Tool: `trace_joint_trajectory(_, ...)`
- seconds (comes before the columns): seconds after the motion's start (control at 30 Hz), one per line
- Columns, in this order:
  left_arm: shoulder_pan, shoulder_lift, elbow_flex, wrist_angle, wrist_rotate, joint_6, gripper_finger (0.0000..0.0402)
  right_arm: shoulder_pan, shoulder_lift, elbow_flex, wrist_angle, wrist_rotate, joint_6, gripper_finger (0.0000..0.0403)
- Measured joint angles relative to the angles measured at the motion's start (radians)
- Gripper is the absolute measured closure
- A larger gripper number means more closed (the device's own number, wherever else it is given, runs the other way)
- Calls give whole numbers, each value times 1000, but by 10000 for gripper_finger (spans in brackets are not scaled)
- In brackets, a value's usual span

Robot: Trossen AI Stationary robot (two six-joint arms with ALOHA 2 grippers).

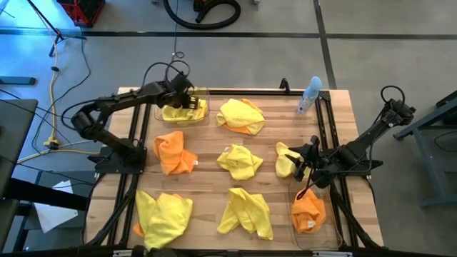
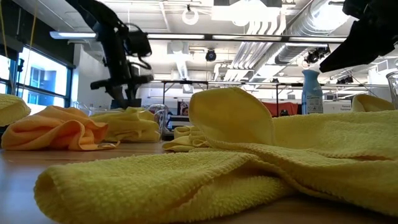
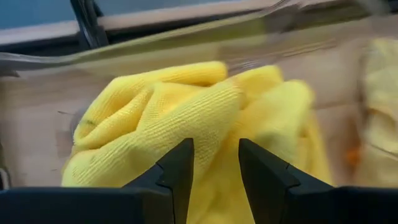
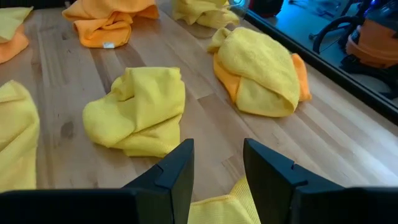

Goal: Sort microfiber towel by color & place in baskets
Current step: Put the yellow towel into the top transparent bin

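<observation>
Jaws of the left gripper (image 3: 212, 177) stand narrowly parted, holding nothing, just over a yellow towel (image 1: 183, 112) bunched in the clear basket (image 1: 160, 115) at the table's (image 1: 211, 168) far edge. Over on the right, the right gripper (image 4: 216, 177) hangs with a similar small gap above another yellow cloth (image 1: 286, 160), beside the near basket (image 1: 293, 218) with an orange towel (image 1: 308, 211). More yellow and orange cloths lie scattered between, bare wood showing around each; a spray bottle (image 1: 309, 96) stands at the far rim

2 dark jointed arms w/ black cables, each w/ a black 2-finger claw.
</observation>
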Motion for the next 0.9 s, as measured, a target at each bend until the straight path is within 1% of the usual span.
trace_joint_trajectory(0.23,26,168,0,6,0,33,284,0,0,0,0,1,0,270)
trace_joint_trajectory(0.33,25,209,0,18,0,42,284,0,0,0,0,1,0,270)
trace_joint_trajectory(0.43,25,219,1,18,0,43,284,0,0,0,0,1,0,270)
trace_joint_trajectory(0.53,24,198,1,8,17,43,284,0,0,0,0,1,0,270)
trace_joint_trajectory(0.63,15,153,0,-3,23,43,284,0,0,0,0,1,0,270)
trace_joint_trajectory(0.9,-27,-35,0,-42,23,43,284,0,0,0,0,1,0,270)
